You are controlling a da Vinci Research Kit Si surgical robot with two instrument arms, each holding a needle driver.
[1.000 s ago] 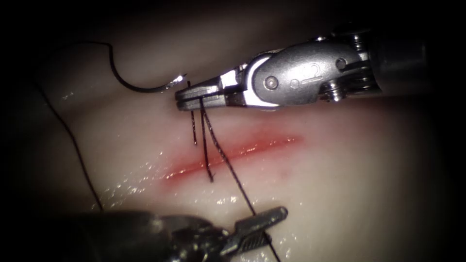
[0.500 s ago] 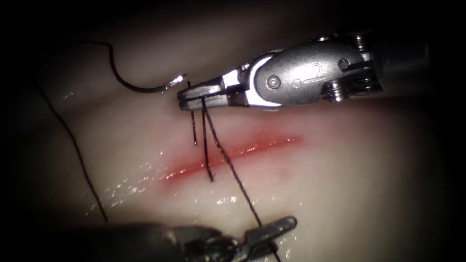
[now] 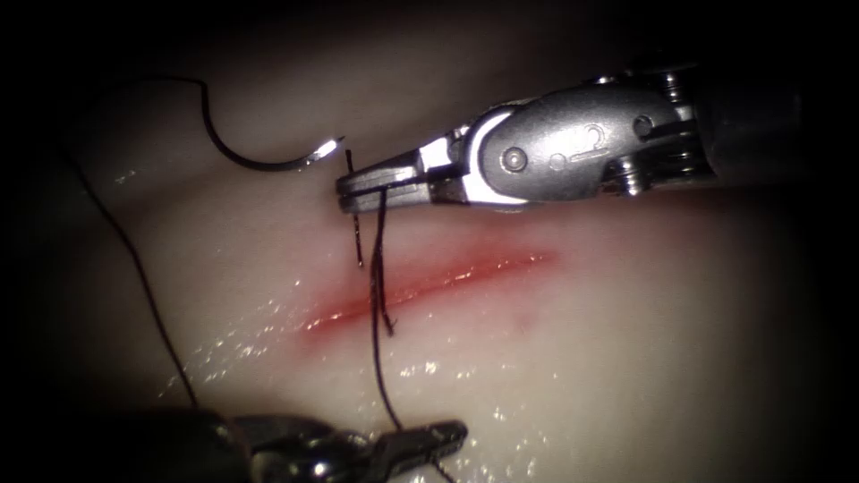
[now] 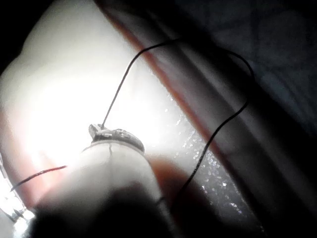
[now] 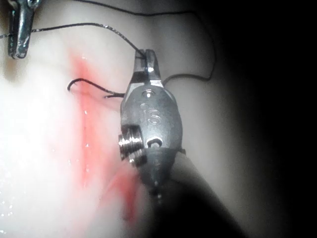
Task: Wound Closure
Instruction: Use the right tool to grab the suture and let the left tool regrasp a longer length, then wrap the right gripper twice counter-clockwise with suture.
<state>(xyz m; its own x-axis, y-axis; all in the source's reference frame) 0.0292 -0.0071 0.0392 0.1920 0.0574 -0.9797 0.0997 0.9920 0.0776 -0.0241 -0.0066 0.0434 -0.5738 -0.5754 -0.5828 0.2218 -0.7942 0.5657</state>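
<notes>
Needle (image 3: 234,141) lies free on the tissue (image 3: 626,358), above-left of the cut (image 3: 429,284), its bright end just beside the right pincer (image 3: 344,190), held by neither tool, not in the tissue. Red fluid (image 3: 501,264) lines the cut. Right pincer pressed together on the thread (image 3: 376,313), above the cut; 2 short thread ends (image 3: 358,241) hang under it. Left pincer (image 3: 456,433) below the cut, pinching the same thread. Thread runs slack between them, crossing the cut.
</notes>
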